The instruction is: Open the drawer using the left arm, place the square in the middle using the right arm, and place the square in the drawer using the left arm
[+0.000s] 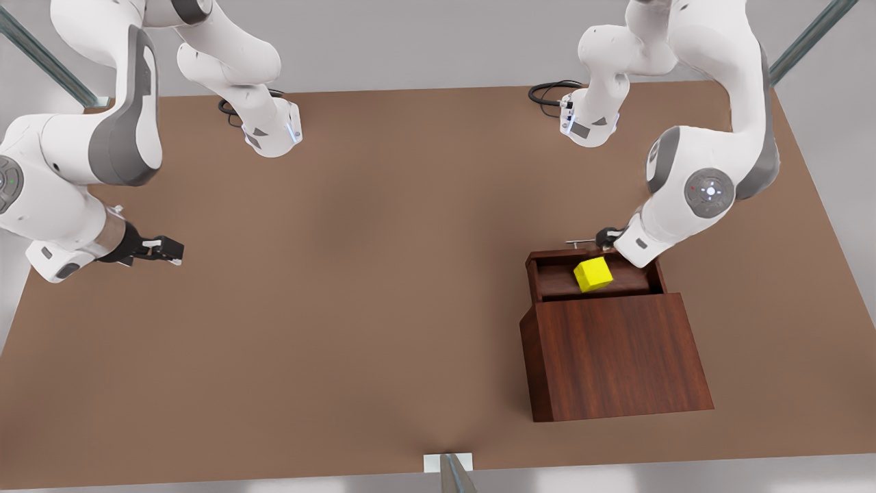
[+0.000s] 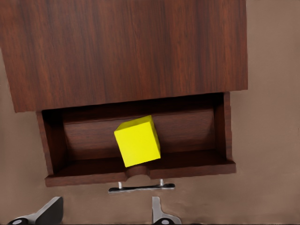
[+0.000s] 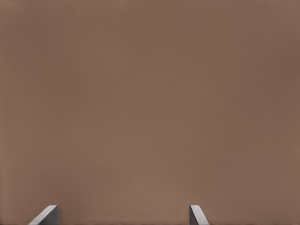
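Square (image 2: 137, 141) tilted, skewed in open drawer (image 2: 54, 145)

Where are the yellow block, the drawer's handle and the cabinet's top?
yellow block (image 2: 137, 141): left wrist view, its front face.
handle (image 2: 141, 188): left wrist view, middle of the silver bar.
cabinet top (image 1: 616, 352): front view, middle of the flat wooden top.

A plain grey floor (image 1: 438, 41) surrounds the brown tabletop (image 1: 342, 308), evenly lit.

Ahead of the left gripper (image 2: 105, 213), its fingers spread, the yellow cube (image 2: 138, 141) lies tilted in the open drawer (image 2: 220, 164), past the handle (image 2: 141, 188).
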### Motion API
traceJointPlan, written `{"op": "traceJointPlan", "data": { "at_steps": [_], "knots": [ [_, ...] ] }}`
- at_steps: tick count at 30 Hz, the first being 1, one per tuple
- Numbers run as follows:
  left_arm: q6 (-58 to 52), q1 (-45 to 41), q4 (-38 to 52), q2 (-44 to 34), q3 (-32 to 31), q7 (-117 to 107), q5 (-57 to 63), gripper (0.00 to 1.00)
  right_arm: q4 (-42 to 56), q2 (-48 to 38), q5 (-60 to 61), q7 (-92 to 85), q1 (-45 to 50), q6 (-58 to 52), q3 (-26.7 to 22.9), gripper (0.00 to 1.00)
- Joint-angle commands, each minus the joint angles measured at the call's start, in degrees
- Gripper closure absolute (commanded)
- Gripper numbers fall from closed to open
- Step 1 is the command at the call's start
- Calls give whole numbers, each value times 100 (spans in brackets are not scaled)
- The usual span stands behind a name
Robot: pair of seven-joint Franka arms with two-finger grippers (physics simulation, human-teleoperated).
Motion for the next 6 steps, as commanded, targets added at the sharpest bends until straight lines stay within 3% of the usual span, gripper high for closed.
{"op": "traceJointPlan", "data": {
  "at_steps": [1,6],
  "knots": [
    [-281,44,214,-23,0,434,129,0,28,0,11,-12,8,0,0,0],
    [-414,44,778,-14,405,453,164,0,169,-9,-7,-4,-80,-352,-70,0]
  ]
}}
